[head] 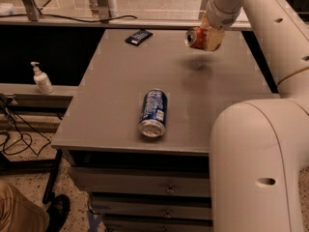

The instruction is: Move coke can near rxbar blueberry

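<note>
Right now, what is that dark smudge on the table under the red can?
Camera view: it's a shadow. The tool, over the far right of the table, holds the coke can in the air, and the can blocks light from above.
</note>
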Robot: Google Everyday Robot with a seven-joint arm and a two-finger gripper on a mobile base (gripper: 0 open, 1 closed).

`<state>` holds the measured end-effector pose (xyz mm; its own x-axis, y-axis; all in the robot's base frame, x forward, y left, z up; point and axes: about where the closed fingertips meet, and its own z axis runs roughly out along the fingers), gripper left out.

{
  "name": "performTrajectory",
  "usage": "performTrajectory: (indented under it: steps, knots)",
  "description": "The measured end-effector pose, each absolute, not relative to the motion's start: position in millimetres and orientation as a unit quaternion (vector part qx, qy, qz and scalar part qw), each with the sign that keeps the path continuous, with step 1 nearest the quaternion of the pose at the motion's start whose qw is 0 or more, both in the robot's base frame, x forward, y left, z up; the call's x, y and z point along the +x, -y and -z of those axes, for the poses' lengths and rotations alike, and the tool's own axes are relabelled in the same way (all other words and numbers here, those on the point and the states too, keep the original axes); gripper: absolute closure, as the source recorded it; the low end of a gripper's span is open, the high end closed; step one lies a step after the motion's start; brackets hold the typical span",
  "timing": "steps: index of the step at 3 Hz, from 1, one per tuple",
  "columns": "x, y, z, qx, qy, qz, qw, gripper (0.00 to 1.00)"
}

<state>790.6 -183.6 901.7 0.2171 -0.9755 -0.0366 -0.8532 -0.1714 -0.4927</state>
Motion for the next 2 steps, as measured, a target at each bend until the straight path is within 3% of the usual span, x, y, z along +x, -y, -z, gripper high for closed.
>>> performTrajectory:
  steps: [2]
  knots:
    - [796,110,-922,-0.664,-0.624,-0.002,0.412,1.00]
